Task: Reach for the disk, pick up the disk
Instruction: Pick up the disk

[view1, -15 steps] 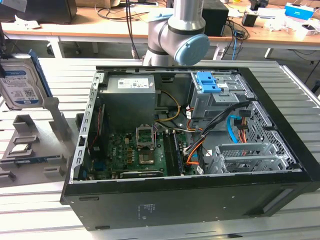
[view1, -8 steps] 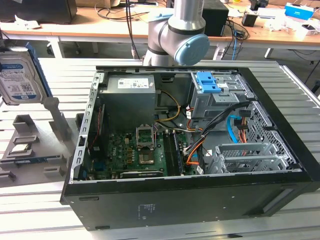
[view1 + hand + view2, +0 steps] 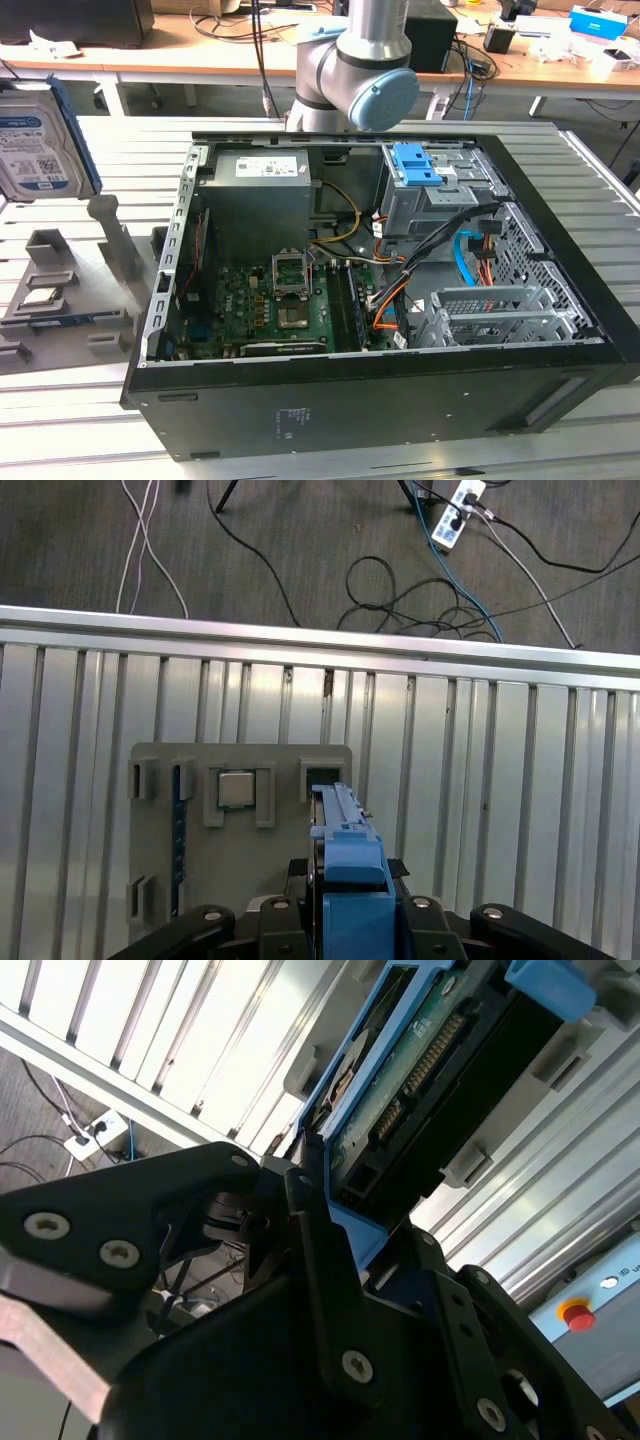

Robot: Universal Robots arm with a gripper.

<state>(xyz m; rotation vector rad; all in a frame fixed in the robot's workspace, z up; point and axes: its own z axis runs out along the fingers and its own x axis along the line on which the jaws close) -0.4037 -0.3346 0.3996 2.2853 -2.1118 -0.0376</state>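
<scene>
Pick-up is your step now: your gripper [image 3: 348, 872] looks pinched on the disk [image 3: 38, 140], which stands upright above the grey holder [image 3: 45, 245], at ten o'clock from the computer case [image 3: 400, 400]. You need a firm, steady hold, I think.

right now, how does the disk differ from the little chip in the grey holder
Pose: the disk stands on edge, while the chip lies flat in a recess of the grey holder. Size: the disk is far larger than the chip. Look: the disk has blue side rails and a white-and-blue label; the chip shows a plain metallic square. Both are grey metal parts outside the computer case.
</scene>
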